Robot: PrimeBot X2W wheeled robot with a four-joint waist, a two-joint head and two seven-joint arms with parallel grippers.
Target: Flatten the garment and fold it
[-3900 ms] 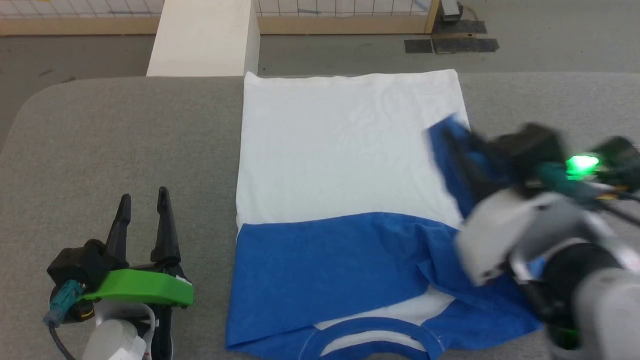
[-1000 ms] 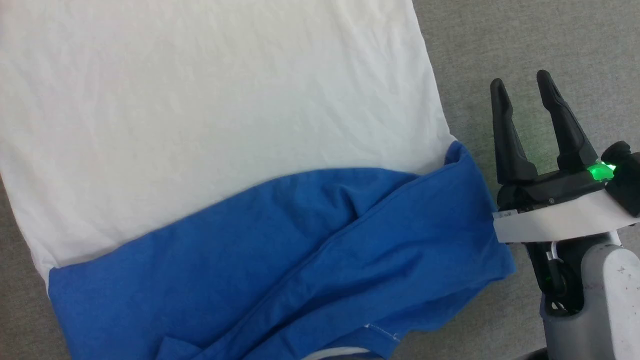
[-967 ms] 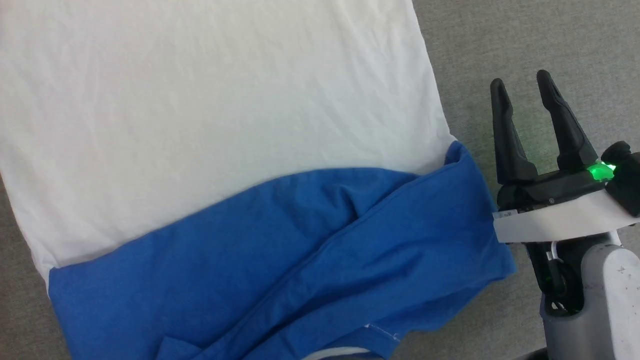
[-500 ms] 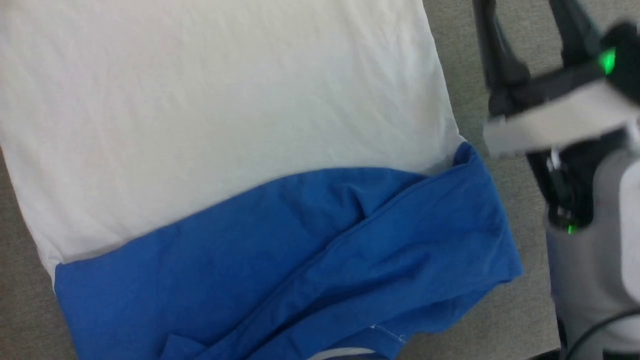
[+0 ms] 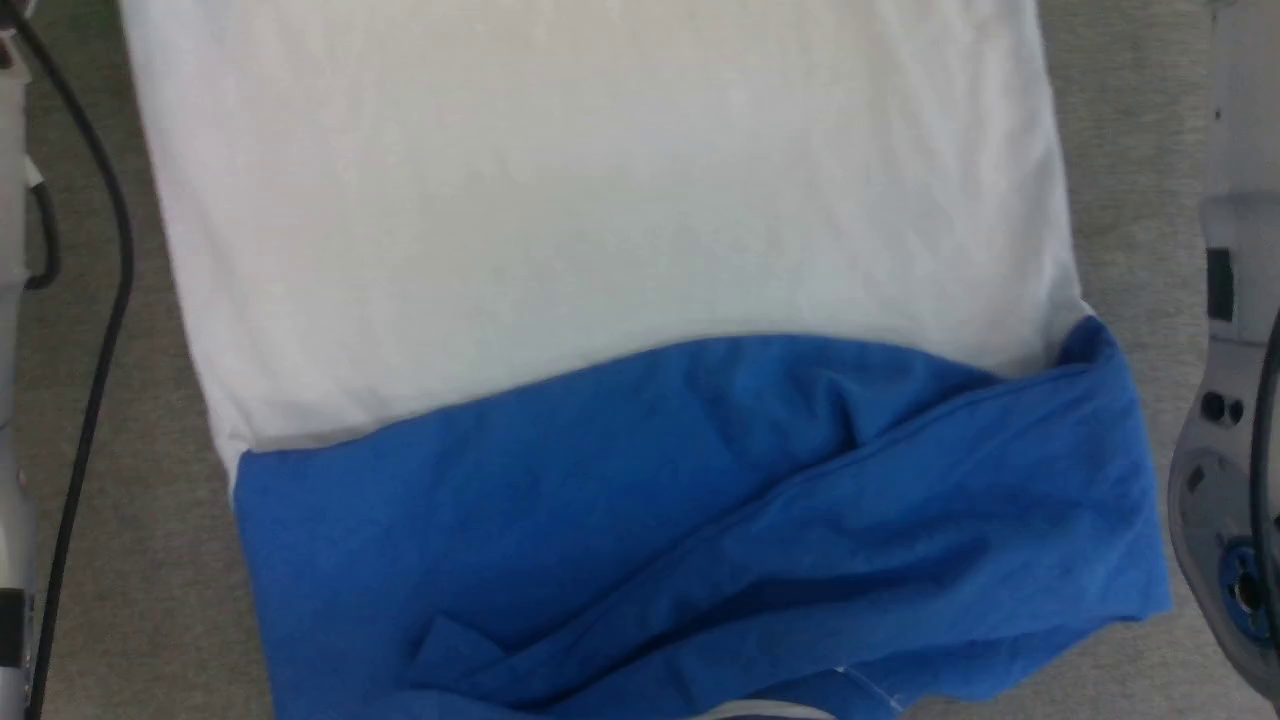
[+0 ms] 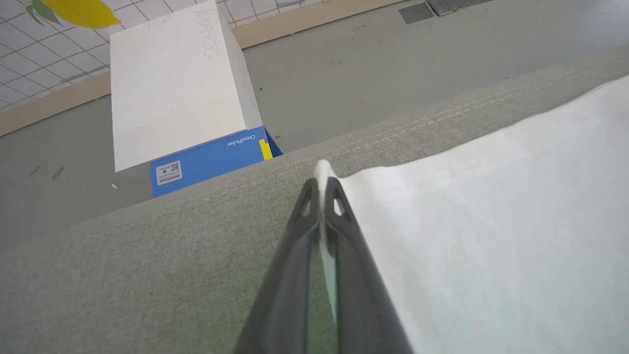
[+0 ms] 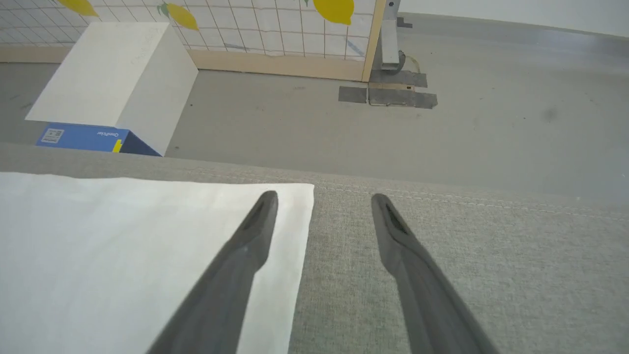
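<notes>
Your robot's left gripper (image 6: 322, 186), two long dark tapered fingers, is pinched tight on the far left hem corner of the garment (image 5: 620, 220), a soft jersey T-shirt with a white lower part and a royal blue upper part, spread across the grey, coarse-woven padded table (image 5: 1130, 120). A sliver of white cloth stands up between the closed tips, so the grip looks to be on the fabric itself rather than on the table cover. The right gripper (image 7: 324, 199) hangs with its fingers spread wide astride the opposite hem corner, one finger over white jersey and the other over bare grey weave; whether either tip touches down you cannot tell. Judged from this, both grippers are set at the hem so that the white end can be lifted and carried over the blue in one even fold, and the right side has yet to close. The white panel lies nearly smooth, with only faint creases and a straight stitched hem. The blue part nearest the robot is less tidy: a sleeve is turned in across the chest and long soft ridges run diagonally through it. Thin jersey like this will likely sag and slide if only one corner rises. Beyond the table edge, a plain white rectangular box (image 6: 172, 93) with a blue labelled face stands on the smooth grey floor (image 7: 491, 123).
</notes>
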